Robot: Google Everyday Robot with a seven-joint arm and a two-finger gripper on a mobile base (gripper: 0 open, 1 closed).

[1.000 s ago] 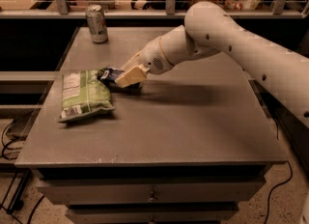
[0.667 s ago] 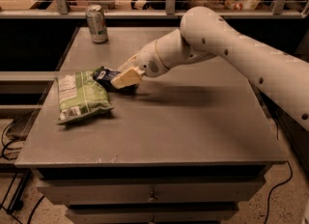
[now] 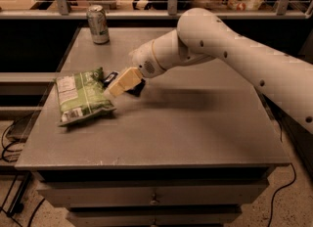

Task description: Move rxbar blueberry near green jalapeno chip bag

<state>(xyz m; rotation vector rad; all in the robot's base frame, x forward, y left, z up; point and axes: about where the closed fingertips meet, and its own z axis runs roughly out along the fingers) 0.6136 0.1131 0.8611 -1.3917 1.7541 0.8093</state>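
The gripper [image 3: 122, 82] hangs low over the table [image 3: 195, 133], right at the bag's [image 3: 80, 96] right edge; the arm [image 3: 220, 50] reaches in from the right. The bar [image 3: 110, 78] shows as a dark sliver between the gripper and the bag's upper right corner, touching or all but touching the bag; most of it is hidden behind the gripper. The gripper is open and has let the bar go; the bar lies on the table. The can [image 3: 98, 24] stands well apart at the far left corner, out of the way.

By my reading this is the placing step, and the task is nearly done; the bar is near the bag. To do it well: keep the bar beside the bag, not on top; push no further left, since the puffy bag likely slides easily and sits close to the table's left edge; lift up and away to the right, so the wrapper is not dragged along.
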